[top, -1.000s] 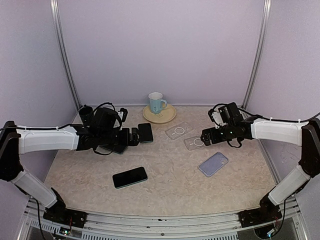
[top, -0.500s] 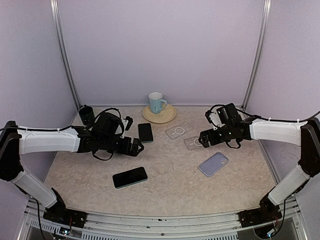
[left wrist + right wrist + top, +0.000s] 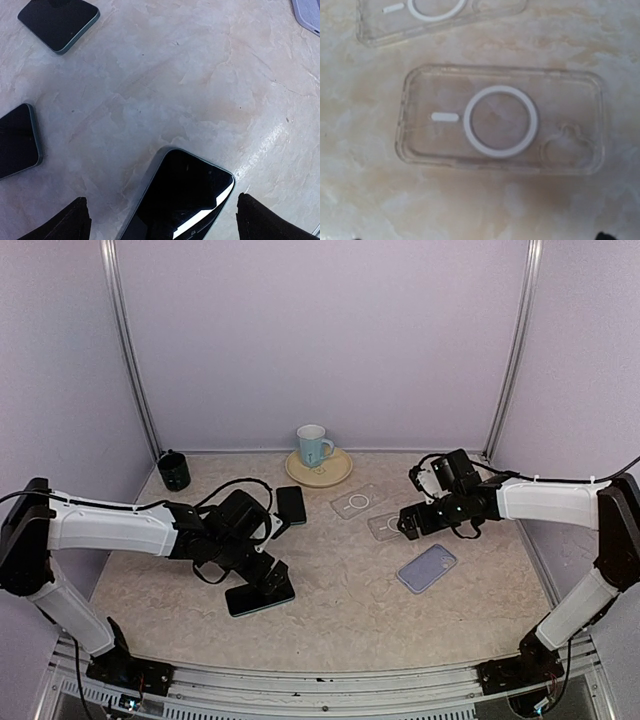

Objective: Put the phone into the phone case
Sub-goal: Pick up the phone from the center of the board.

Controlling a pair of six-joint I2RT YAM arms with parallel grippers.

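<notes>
A dark phone (image 3: 247, 600) lies screen-up near the front of the table. My left gripper (image 3: 271, 576) hangs just above its right end, open. In the left wrist view the phone (image 3: 185, 195) sits between the two black fingertips (image 3: 70, 222), untouched. A clear phone case (image 3: 388, 526) with a white ring lies at the right. My right gripper (image 3: 405, 521) hovers over it, open. In the right wrist view the clear case (image 3: 500, 120) fills the middle, and only the very tips of the fingers show at the bottom edge.
Two more dark phones (image 3: 57, 20) (image 3: 17, 140) lie behind the left gripper. A second clear case (image 3: 355, 502) and a lilac case (image 3: 427, 567) lie near the right arm. At the back stand a blue mug (image 3: 313, 445) on a saucer (image 3: 335, 475) and a black cup (image 3: 174, 471).
My left arm has swung from the rear phones forward and down to the front phone. My right gripper has stayed nearly still over the clear case. Both stay open.
</notes>
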